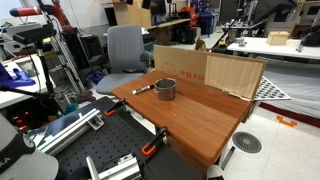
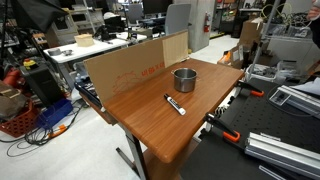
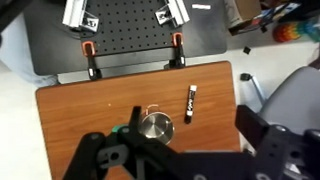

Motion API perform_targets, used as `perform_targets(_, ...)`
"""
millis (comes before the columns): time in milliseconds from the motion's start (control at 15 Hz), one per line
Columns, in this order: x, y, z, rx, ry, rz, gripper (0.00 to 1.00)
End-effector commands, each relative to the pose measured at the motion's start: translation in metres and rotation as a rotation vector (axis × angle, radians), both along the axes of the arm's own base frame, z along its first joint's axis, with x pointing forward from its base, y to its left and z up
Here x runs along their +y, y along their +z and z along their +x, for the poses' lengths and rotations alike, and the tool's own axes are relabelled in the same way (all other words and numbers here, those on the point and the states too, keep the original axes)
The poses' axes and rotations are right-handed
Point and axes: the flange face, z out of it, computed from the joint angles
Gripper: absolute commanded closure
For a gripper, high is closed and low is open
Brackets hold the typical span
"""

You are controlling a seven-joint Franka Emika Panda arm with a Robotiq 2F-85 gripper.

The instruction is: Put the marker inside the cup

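The marker (image 3: 188, 104), a short dark stick with a pale end, lies flat on the wooden table (image 3: 85, 110). It also shows in both exterior views (image 1: 143, 89) (image 2: 175, 104). The grey metal cup (image 3: 156, 127) stands upright a little to one side of it, not touching, and shows in both exterior views (image 1: 165, 89) (image 2: 184, 79). My gripper (image 3: 172, 138) hangs high above the table, open and empty, with its dark fingers framing the cup and marker in the wrist view. The gripper is out of view in both exterior views.
A brown cardboard wall (image 1: 205, 70) (image 2: 125, 65) stands along one table edge behind the cup. Orange clamps (image 3: 90, 60) (image 3: 178, 50) grip the opposite edge beside a black perforated board (image 3: 125, 35). An office chair (image 1: 124, 47) and cluttered benches surround the table.
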Motion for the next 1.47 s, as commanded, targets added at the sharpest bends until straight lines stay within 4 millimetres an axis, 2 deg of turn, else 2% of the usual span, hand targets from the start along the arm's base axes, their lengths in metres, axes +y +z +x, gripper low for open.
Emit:
perform_targets(0, 0.014, -0.020, 0.007, 0.018, 0.007, 0.018, 0.00)
perform_targets(267, 0.035, -0.055, 0.018, 0.064, 0.026, 0.014, 0.00)
perform_targets(733, 0.068, -0.113, 0.039, 0.048, 0.001, -0.033, 0.00)
perform_targets(1400, 0.128, -0.198, 0.042, -0.020, -0.010, -0.057, 0.00)
